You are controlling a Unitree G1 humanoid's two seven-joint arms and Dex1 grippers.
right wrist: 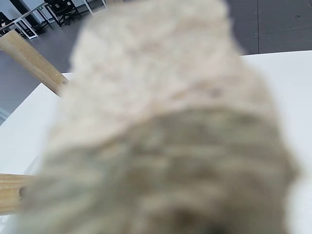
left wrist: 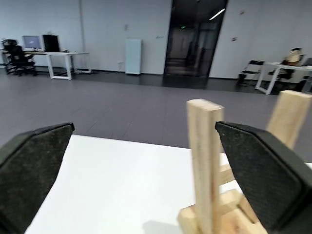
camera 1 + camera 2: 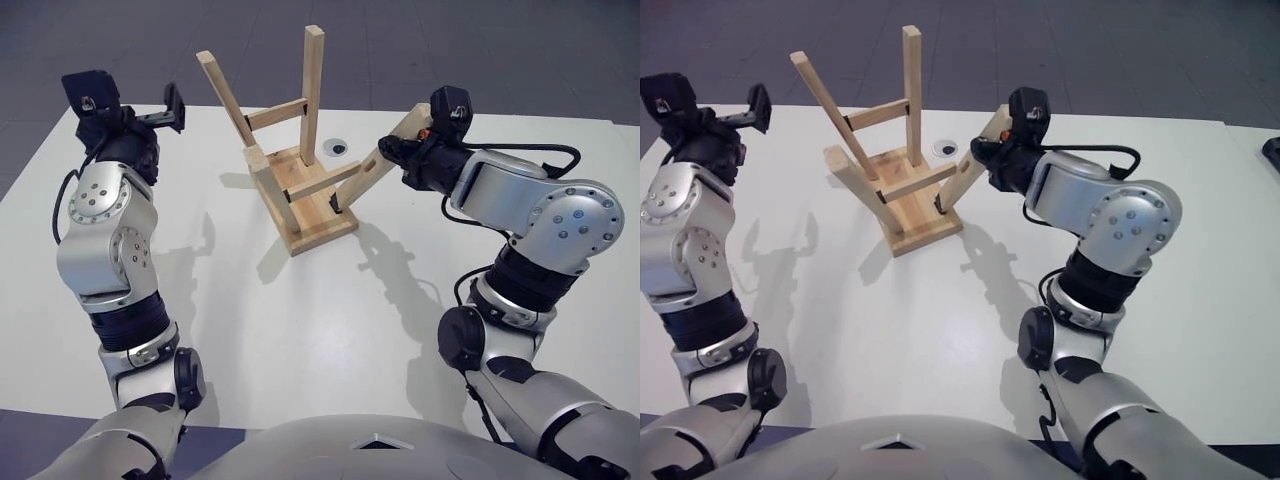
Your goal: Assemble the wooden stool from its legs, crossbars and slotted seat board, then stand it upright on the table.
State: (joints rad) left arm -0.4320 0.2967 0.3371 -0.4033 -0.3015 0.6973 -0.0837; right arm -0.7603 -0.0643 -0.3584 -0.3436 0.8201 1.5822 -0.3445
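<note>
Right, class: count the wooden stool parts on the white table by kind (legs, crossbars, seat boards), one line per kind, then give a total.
Pale wooden legs: 4
Short wooden crossbars: 2
Flat slotted wooden seat board: 1
Total: 7

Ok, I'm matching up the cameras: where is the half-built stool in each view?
Left eye: stool upper centre, legs up.
Right eye: upper centre, slightly left.
Left wrist: one leg between the open pads.
Right wrist: blurred leg, close up.
Shared landmark: white table.
</note>
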